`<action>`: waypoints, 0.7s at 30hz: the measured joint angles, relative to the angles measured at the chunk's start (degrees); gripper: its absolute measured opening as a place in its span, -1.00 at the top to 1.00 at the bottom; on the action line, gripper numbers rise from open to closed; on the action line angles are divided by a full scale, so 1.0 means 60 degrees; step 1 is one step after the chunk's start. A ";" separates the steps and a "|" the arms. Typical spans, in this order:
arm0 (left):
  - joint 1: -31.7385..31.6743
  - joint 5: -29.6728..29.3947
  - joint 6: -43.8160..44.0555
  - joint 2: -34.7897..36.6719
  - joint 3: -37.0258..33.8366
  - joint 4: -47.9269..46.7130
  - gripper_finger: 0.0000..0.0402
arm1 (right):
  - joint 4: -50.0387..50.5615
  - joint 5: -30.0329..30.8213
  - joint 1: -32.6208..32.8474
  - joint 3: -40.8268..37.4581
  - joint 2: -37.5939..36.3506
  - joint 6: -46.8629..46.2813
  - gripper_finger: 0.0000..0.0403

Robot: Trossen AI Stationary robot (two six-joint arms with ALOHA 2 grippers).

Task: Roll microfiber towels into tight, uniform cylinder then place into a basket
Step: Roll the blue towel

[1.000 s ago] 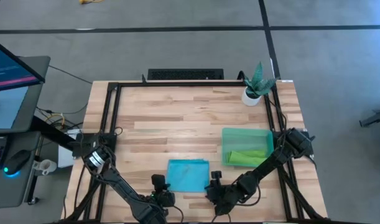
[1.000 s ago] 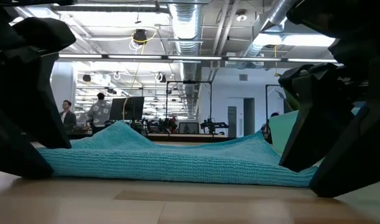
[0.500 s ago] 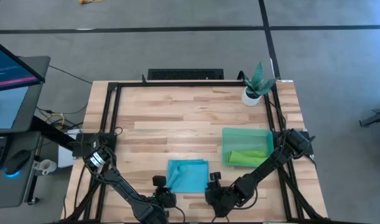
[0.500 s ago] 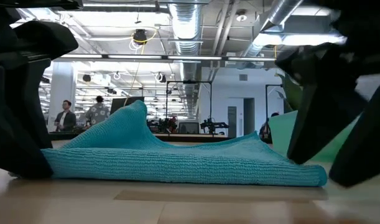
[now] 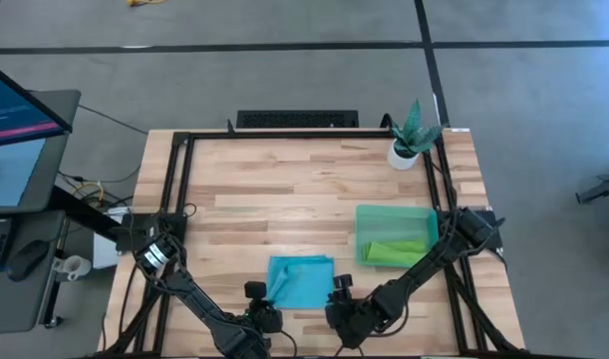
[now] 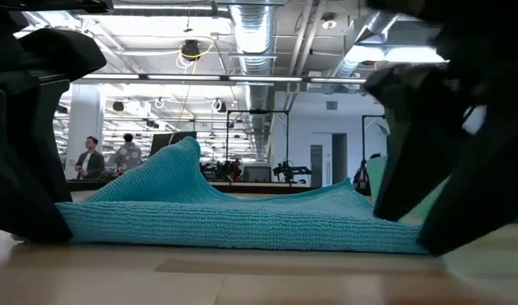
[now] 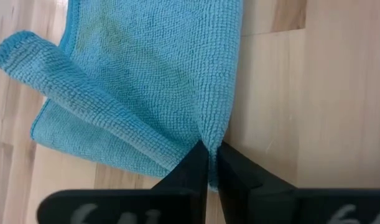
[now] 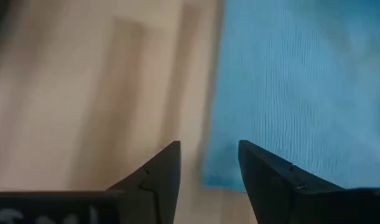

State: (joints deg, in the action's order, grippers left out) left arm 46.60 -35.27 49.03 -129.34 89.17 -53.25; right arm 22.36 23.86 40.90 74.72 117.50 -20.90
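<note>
One towel (image 5: pixel 302 280) on table (image 5: pixel 274 189) left of basket (image 5: pixel 394 215), other towel (image 5: pixel 396 253) in it.

An open-plan robotics lab or industrial office is shown. Exposed silver ducts (image 6: pixel 257 34) and pipes are seen under the ceiling in the low view, with strip lights and rows of workstations where two people (image 6: pixel 110 158) stand far back. In the high view, a wooden surface (image 5: pixel 284 189) framed by black rails is set on grey concrete floor (image 5: pixel 234 80), a computer monitor (image 5: pixel 15 130) beside its left edge.
</note>
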 joint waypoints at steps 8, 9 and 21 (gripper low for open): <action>0.0000 -0.0004 0.0045 0.0000 0.0000 0.0000 0.91 | -0.0340 0.0030 -0.0367 -0.0573 -0.0015 -0.0813 0.10; 0.0002 -0.0006 0.0045 0.0000 0.0000 0.0000 0.91 | -0.0409 -0.0013 -0.0426 -0.0630 -0.0031 -0.0937 0.10; -0.0005 0.0174 0.0320 0.0057 0.0009 -0.0022 0.91 | -0.0885 -0.0832 -0.0579 -0.0966 -0.0057 -0.1949 0.52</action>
State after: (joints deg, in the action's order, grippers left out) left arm 46.57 -34.23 50.95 -129.00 89.22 -53.39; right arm 17.05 18.87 37.43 68.93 117.15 -32.59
